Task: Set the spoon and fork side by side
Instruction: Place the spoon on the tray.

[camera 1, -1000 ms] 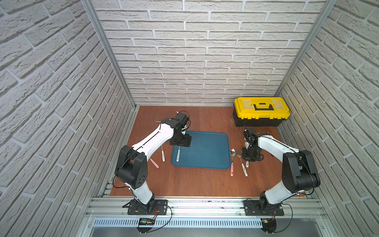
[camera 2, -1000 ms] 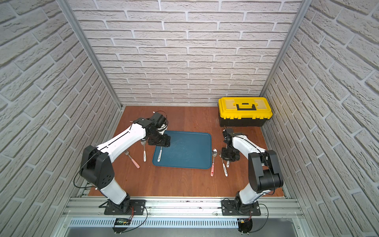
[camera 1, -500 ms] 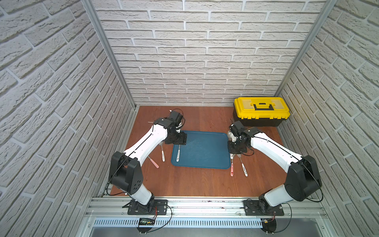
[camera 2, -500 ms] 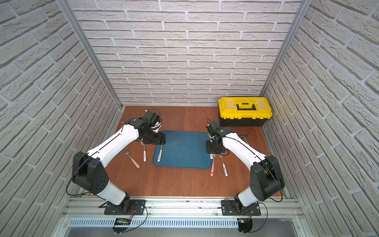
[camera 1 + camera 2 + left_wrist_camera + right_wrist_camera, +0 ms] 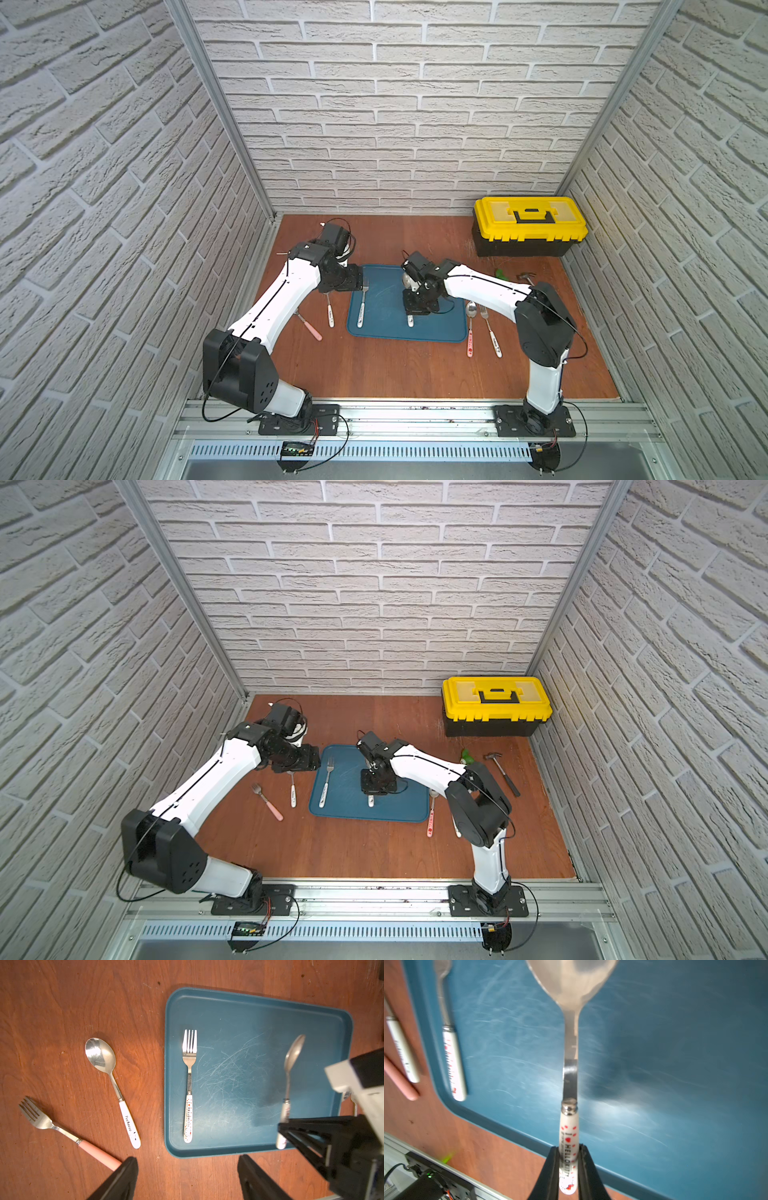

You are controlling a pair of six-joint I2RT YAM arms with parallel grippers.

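Blue tray (image 5: 249, 1012) holds one fork (image 5: 189, 1084), flat, beside the right gripper (image 5: 569, 1153), which pinches a spoon (image 5: 570, 1076) by its handle over the tray; left gripper (image 5: 187, 1159) gapes wide, empty.

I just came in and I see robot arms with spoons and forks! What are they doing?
The right claw pinches a Hello Kitty spoon by its handle, over the blue tray. A matching fork already lies flat on that tray. The left claw is open and empty, hovering by the tray's edge. The spoon is not yet set down beside the fork.
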